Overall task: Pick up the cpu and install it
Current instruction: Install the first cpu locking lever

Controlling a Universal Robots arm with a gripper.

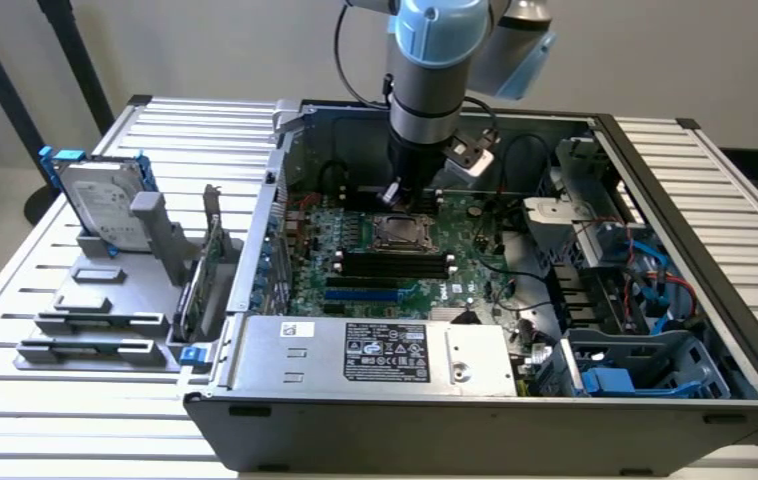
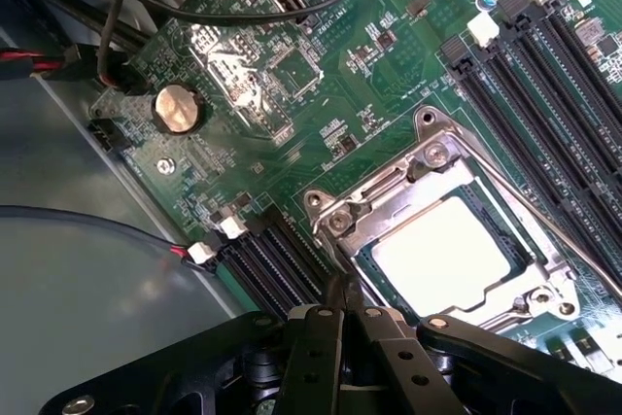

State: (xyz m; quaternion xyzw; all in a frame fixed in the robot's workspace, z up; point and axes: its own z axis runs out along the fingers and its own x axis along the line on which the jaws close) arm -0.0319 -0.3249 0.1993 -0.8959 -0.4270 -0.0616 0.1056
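Sitting in the socket [image 2: 457,230] near the middle of the motherboard [image 2: 321,94], the cpu [image 2: 442,252] shows its bright metal top inside the steel frame, so the placing looks done. The gripper [image 2: 342,308] hangs just beside the socket's edge with its fingers [image 2: 330,300] pressed together and nothing between them. In the exterior view the arm [image 1: 430,90] stands over the open case [image 1: 486,400], tip at the socket's far edge. Whether the latch is locked I cannot tell.

Plain pale wall [image 1: 219,50] behind; white slatted table [image 1: 32,420].
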